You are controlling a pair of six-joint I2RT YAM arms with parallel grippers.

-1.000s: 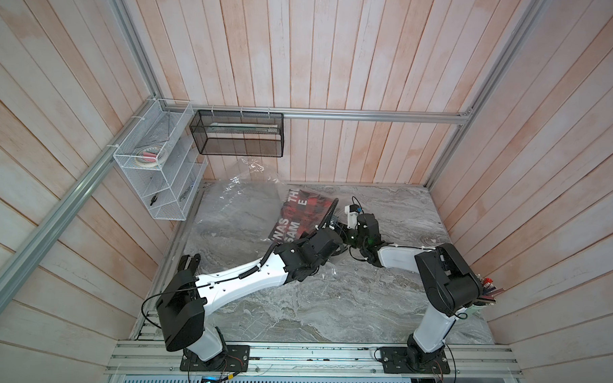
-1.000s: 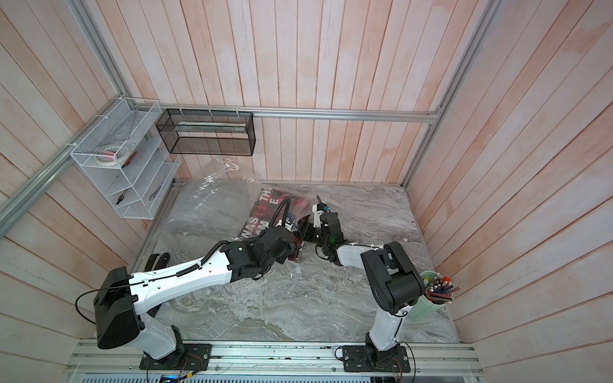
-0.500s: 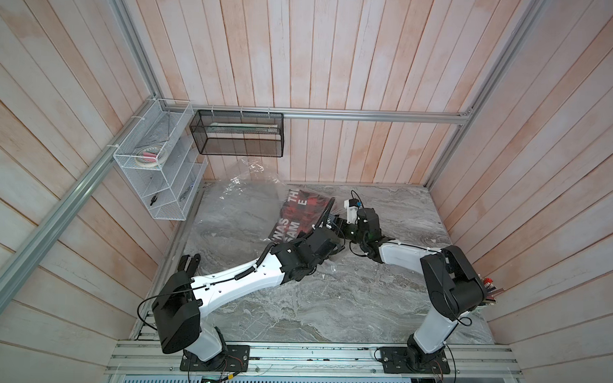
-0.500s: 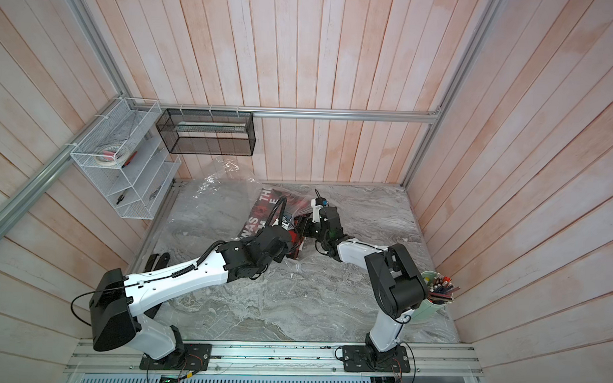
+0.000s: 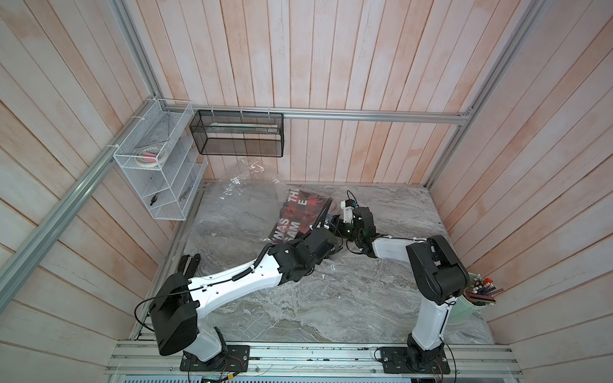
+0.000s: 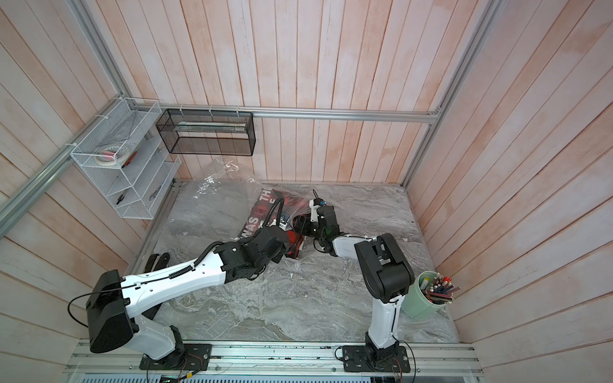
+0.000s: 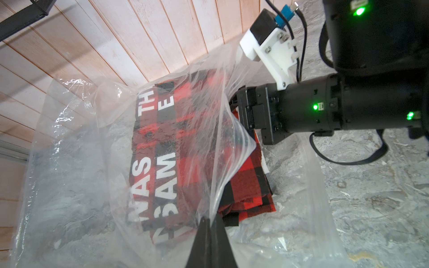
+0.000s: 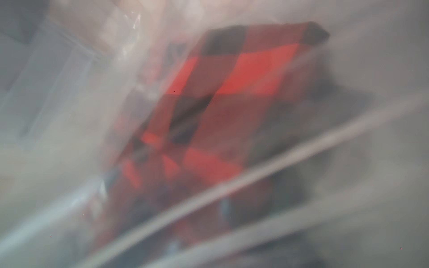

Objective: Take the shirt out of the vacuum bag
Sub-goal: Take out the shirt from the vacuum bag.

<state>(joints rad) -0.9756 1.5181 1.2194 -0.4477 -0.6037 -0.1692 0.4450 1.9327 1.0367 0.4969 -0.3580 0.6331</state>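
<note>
A red-and-black plaid shirt (image 5: 297, 216) (image 7: 162, 150) with white letters lies folded inside the clear vacuum bag (image 5: 249, 183) (image 7: 69, 167) at the back of the marble table (image 5: 329, 305). One corner of the shirt sticks out of the bag's mouth. My left gripper (image 7: 210, 219) is shut on the bag's upper film and holds that edge up off the shirt. My right gripper (image 5: 333, 224) reaches into the mouth from the right. Its jaws are hidden behind the film and stand wide apart. The right wrist view shows only the blurred shirt (image 8: 232, 81) through plastic.
A green cup of pens (image 6: 422, 301) stands at the right edge near the right arm's base. A white wire rack (image 5: 158, 166) and a black mesh basket (image 5: 237, 134) hang on the walls above the back left corner. The bag's far end leans against the back wall.
My right gripper has pushed a little farther toward the back wall, deeper into the bag's mouth. The left gripper has held its pinch and barely moved.
</note>
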